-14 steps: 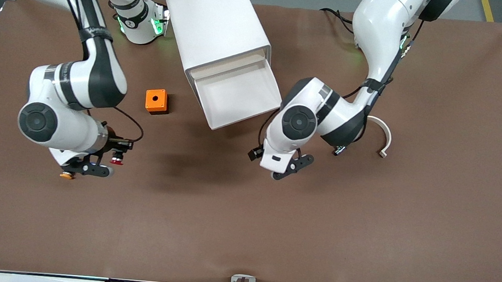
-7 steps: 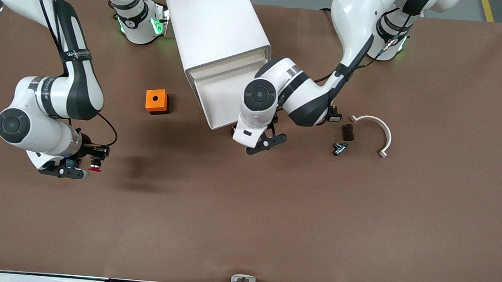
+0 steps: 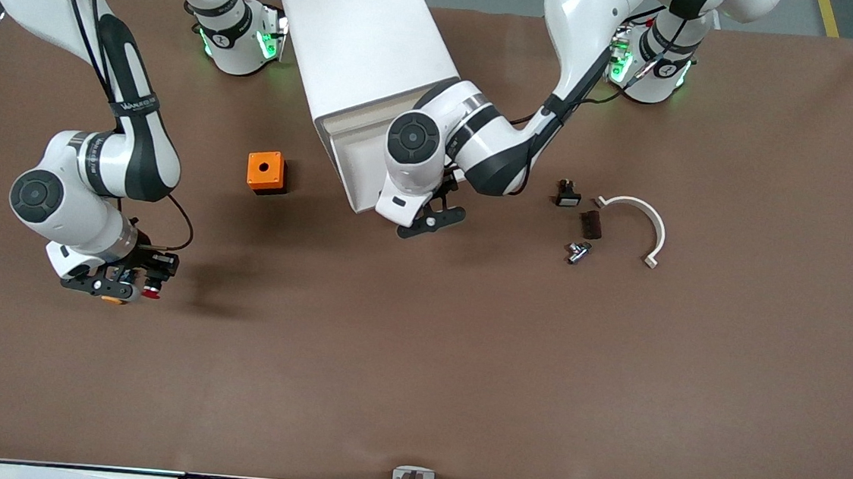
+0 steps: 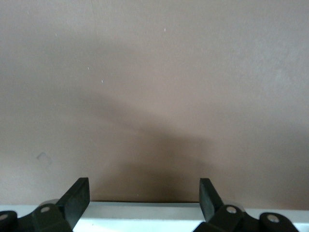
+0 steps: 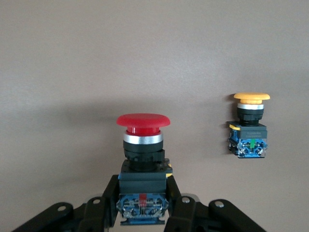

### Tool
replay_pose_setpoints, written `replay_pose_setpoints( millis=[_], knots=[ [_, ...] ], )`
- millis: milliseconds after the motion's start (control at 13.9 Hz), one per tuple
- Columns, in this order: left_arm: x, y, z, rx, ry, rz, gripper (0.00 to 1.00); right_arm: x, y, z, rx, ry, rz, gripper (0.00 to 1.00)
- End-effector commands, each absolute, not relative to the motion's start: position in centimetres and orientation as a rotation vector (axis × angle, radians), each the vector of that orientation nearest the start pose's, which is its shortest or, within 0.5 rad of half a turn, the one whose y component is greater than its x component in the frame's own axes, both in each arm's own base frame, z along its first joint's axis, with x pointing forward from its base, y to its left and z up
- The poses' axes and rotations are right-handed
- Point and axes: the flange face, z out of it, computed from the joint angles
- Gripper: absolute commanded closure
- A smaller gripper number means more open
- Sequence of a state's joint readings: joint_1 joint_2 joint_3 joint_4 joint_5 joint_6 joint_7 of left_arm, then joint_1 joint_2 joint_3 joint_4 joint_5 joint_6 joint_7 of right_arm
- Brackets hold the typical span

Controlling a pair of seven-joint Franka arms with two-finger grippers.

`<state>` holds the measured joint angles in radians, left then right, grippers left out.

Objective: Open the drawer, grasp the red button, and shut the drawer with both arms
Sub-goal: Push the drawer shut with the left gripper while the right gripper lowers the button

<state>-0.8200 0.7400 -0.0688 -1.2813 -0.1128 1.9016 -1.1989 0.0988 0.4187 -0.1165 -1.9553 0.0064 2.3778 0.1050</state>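
Brown tabletop [image 3: 417,360]. On it: white cabinet [image 3: 366,44] and orange cube [image 3: 266,172] between the claws; yellow-capped button [image 3: 113,298] under right claw [image 3: 122,286]; white curved piece [image 3: 645,219] and small dark parts [image 3: 584,225] beside left claw [image 3: 430,221].

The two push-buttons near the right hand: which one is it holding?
The button with the red cap, clamped at its body between the right hand fingers. The orange-yellow capped button lies free on the table beside it.

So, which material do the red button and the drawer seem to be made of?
The button: cap looks like glossy red plastic, with a shiny, probably metal, collar and a black plastic body. The drawer: smooth white walls with a matte look, likely plastic.
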Motion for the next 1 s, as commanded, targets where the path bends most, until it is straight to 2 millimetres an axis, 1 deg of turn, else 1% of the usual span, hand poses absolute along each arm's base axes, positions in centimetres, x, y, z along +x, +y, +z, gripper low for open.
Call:
replay_pose_setpoints(
  millis=[0, 72, 143, 287, 430, 646, 933],
  knots=[
    [44.6, -57.7, 30.6, -3.054, -0.573, 0.289, 0.00, 61.4, -1.7, 25.2, -3.186, 0.183, -0.041, 1.00],
    [44.1, -58.0, 30.7, -3.050, -0.592, 0.297, 0.00, 61.4, -1.9, 24.2, -3.188, 0.184, -0.029, 1.00],
    [43.3, -58.7, 30.6, -3.052, -0.597, 0.326, 0.00, 61.3, -2.3, 23.2, -3.189, 0.195, -0.026, 1.00],
    [41.8, -59.6, 30.5, -3.053, -0.596, 0.384, 0.00, 61.4, -2.8, 22.4, -3.191, 0.201, -0.026, 1.00],
    [40.6, -60.3, 30.4, -3.052, -0.597, 0.425, 0.00, 61.6, -2.8, 22.3, -3.189, 0.202, -0.036, 1.00],
    [38.6, -61.7, 30.5, -3.054, -0.591, 0.481, 0.00, 62.3, -3.0, 21.1, -3.193, 0.197, -0.041, 1.00],
    [37.3, -62.3, 30.0, -3.043, -0.638, 0.632, 0.00, 62.3, -3.0, 19.8, -3.196, 0.194, -0.046, 0.99]
  ],
)
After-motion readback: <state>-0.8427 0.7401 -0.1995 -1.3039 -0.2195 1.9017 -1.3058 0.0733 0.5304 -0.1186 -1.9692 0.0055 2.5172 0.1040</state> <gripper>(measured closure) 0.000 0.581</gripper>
